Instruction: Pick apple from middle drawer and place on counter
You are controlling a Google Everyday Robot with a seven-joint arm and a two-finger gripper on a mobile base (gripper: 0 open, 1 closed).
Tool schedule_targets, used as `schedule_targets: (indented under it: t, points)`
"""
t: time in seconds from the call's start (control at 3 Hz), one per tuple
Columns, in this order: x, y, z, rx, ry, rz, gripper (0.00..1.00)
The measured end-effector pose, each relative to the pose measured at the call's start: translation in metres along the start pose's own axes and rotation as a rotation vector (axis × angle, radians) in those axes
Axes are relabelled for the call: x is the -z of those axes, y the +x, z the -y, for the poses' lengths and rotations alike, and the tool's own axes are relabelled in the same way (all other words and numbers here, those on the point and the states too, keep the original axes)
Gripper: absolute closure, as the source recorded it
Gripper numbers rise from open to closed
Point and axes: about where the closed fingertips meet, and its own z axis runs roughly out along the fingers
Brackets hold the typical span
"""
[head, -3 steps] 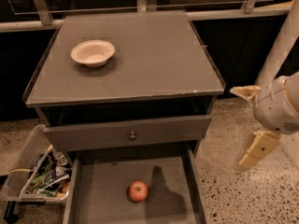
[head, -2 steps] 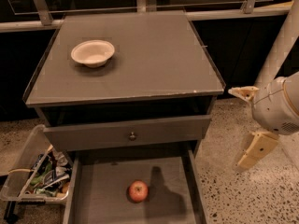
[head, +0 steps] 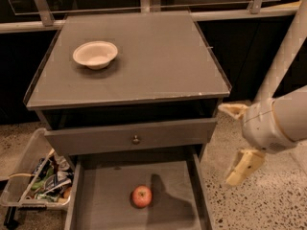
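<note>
So, we see the apple (head: 142,196) mid-floor in the middle drawer (head: 103,200); gripper (head: 238,139) hangs just right of that drawer, fingers (head: 245,166) spread wide w/ nothing held; counter (head: 153,61) sits above the drawer.

Counter (head: 158,56) – white bowl (head: 95,54) rear left; hand (head: 226,145) off right side.

One close view: we look steeply down from the front onto the counter (head: 158,56) and middle drawer (head: 105,195); the gripper (head: 226,145), fingers spread, occupies the view's right.

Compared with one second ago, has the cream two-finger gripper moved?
Yes. The open gripper has shifted left and slightly down in view, nearer the front right corner of the flat grey-brown counter.
</note>
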Motion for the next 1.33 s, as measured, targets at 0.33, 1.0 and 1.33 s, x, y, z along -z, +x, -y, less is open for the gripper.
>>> schedule_targets:
  t: [0.33, 1.0, 1.33]
  points:
    - [-0.050, -0.004, -0.016, -0.008, -0.063, 0.106, 0.00]
    - [-0.095, 0.000, -0.021, -0.019, -0.088, 0.193, 0.00]
    - [-0.128, 0.007, -0.032, -0.003, -0.093, 0.177, 0.00]
